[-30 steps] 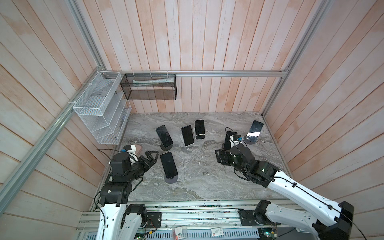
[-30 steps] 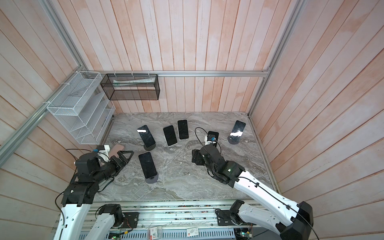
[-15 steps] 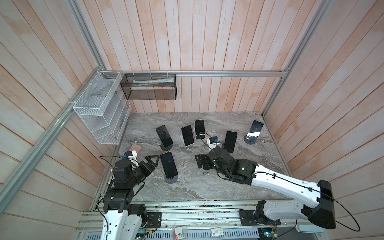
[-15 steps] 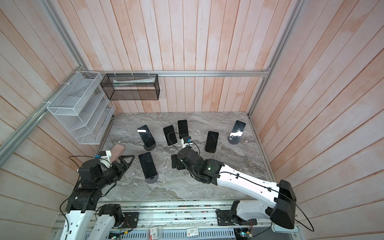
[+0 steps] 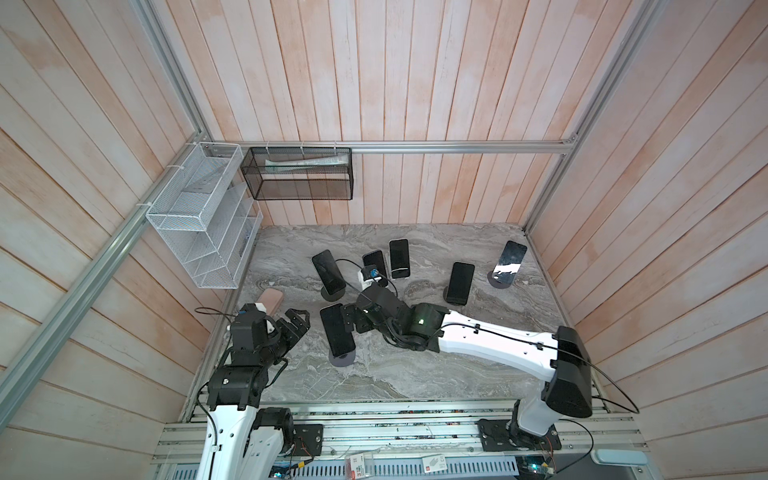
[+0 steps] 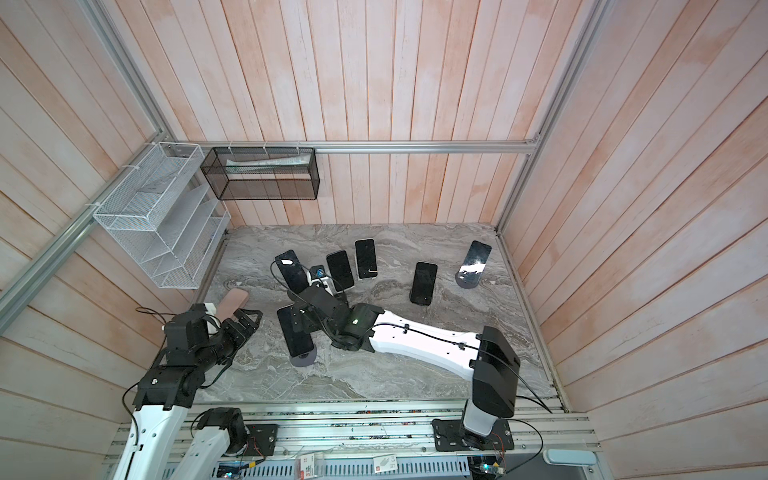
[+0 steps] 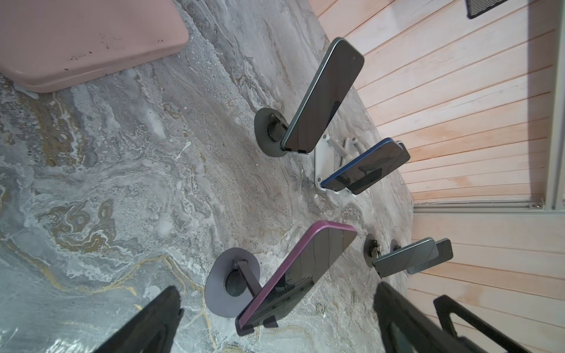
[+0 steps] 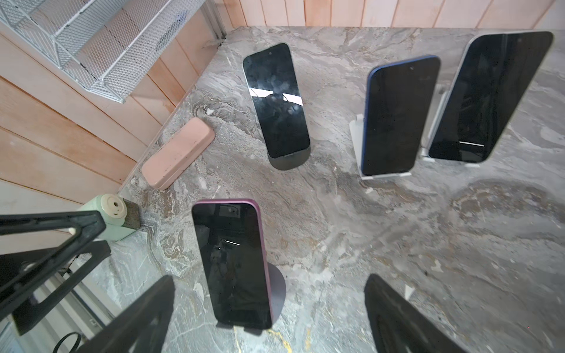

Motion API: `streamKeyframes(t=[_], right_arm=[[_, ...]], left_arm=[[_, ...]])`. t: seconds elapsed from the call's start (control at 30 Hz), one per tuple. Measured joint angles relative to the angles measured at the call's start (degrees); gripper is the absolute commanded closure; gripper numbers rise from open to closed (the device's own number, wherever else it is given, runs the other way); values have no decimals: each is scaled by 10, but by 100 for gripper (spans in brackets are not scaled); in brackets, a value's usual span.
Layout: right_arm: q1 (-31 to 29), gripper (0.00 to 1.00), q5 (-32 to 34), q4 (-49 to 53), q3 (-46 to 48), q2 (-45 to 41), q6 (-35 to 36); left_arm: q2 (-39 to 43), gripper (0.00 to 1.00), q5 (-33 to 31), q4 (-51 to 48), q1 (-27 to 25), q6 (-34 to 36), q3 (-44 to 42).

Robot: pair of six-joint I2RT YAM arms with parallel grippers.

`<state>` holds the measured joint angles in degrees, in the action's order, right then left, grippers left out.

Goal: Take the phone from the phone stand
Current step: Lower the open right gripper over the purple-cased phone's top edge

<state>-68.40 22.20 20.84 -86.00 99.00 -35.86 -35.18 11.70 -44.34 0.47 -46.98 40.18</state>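
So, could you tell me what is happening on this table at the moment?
The right gripper is stretched across the marble table, open, close to the purple-edged phone, which sits on its round dark stand. Nothing is gripped yet. The left gripper, also open, hovers just to the left of that phone. The other phones rest farther back.

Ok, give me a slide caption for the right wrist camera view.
Open right claw poised before the purple-edged phone resting on its round grey stand, pink case beyond.
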Motion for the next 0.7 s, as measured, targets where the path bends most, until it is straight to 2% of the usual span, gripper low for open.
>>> streamKeyframes(t=[0.27, 0.5, 0.7], right_arm=[[-2, 2, 0, 31, -130, 107, 17], [-2, 2, 7, 70, -212, 165, 21], [-2, 2, 11, 92, -243, 198, 20]], left_arm=[[-51, 0, -64, -31, 0, 3, 22], [-64, 0, -105, -35, 9, 20, 54], [-92, 0, -111, -35, 48, 37, 63]])
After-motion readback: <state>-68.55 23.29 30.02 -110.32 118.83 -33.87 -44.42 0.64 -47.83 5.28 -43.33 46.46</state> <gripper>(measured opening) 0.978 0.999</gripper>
